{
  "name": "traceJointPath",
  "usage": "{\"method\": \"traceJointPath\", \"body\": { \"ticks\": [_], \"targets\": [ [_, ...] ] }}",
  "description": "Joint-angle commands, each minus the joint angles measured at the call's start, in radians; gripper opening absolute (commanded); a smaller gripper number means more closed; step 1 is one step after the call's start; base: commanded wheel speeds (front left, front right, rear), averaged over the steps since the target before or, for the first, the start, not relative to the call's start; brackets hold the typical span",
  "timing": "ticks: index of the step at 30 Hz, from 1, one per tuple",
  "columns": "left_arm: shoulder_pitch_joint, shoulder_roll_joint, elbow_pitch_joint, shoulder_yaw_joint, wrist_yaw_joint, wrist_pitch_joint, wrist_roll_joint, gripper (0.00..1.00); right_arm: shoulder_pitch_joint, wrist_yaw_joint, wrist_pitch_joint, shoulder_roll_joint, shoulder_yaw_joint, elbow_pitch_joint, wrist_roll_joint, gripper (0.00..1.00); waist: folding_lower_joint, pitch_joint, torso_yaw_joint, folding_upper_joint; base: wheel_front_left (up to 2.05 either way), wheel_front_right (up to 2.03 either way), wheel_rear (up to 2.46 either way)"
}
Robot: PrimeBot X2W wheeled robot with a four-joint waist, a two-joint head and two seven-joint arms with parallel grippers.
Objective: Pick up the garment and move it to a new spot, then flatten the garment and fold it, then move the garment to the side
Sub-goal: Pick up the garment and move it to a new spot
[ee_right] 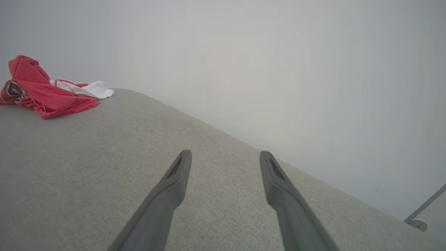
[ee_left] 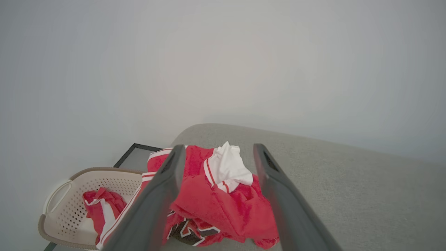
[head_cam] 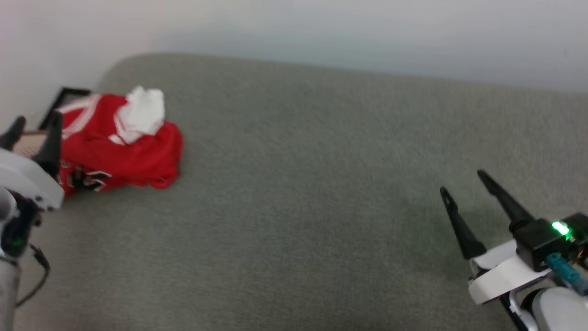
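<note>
The garment (head_cam: 119, 151) lies crumpled in a heap at the far left corner of the grey padded surface (head_cam: 298, 184), a white sleeve (head_cam: 144, 110) bunched on top and black lettering showing at its near side. Our left pincer (head_cam: 36, 124) hangs at the surface's left edge just short of the heap, jaws spread wide and empty. Our right pincer (head_cam: 461, 184), equally released, hovers over the surface's near right part. We judge the cloth light, limp and a little slick. We would pinch a thick red fold near the top rather than the loose sleeve.
</note>
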Motion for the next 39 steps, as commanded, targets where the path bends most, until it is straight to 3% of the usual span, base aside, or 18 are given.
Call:
{"method": "traceJointPath", "body": {
  "ticks": [1,7,14,26,30,31,32,39],
  "targets": [
    [-0.036,0.007,0.026,-0.011,-0.002,0.009,-0.009,1.00,-0.022,-0.001,0.002,-0.009,0.002,-0.014,0.006,1.00,0.0000,0.136,-0.085,0.0000,0.00,0.00,0.00],
    [-0.180,0.033,0.196,-0.048,-0.002,0.086,-0.018,1.00,-0.065,-0.001,0.026,-0.039,0.003,-0.079,0.006,1.00,0.0000,0.239,-0.113,0.0000,0.00,0.00,0.00],
    [-0.325,0.023,0.401,-0.082,0.020,0.212,-0.011,1.00,-0.099,-0.001,0.063,-0.066,0.003,-0.160,0.003,1.00,0.0000,0.326,-0.132,0.0000,0.00,0.00,0.00],
    [-0.402,-0.066,0.646,-0.162,0.045,0.465,-0.008,1.00,-0.122,-0.001,0.125,-0.092,-0.002,-0.243,0.007,1.00,0.0000,0.389,-0.136,0.0000,0.00,0.00,0.00],
    [-0.413,-0.093,0.682,-0.168,0.045,0.481,-0.014,1.00,-0.131,-0.001,0.139,-0.093,0.003,-0.257,0.005,1.00,0.0000,0.392,-0.135,0.0000,0.00,0.00,0.00],
    [-0.418,-0.096,0.688,-0.165,0.044,0.479,-0.018,0.38,-0.132,-0.001,0.140,-0.094,0.002,-0.258,0.006,1.00,0.0000,0.390,-0.134,0.0000,0.00,0.00,0.00],
    [-0.424,-0.096,0.693,-0.165,0.047,0.473,-0.019,0.00,-0.131,-0.001,0.141,-0.095,0.001,-0.258,0.008,1.00,0.0000,0.388,-0.133,0.0000,0.00,0.00,0.00],
    [-0.491,-0.051,0.676,-0.156,0.039,0.362,-0.011,0.00,-0.105,-0.001,0.133,-0.084,-0.012,-0.246,0.006,1.00,0.0000,0.351,-0.117,0.0000,0.00,0.00,0.00]
  ]
}}
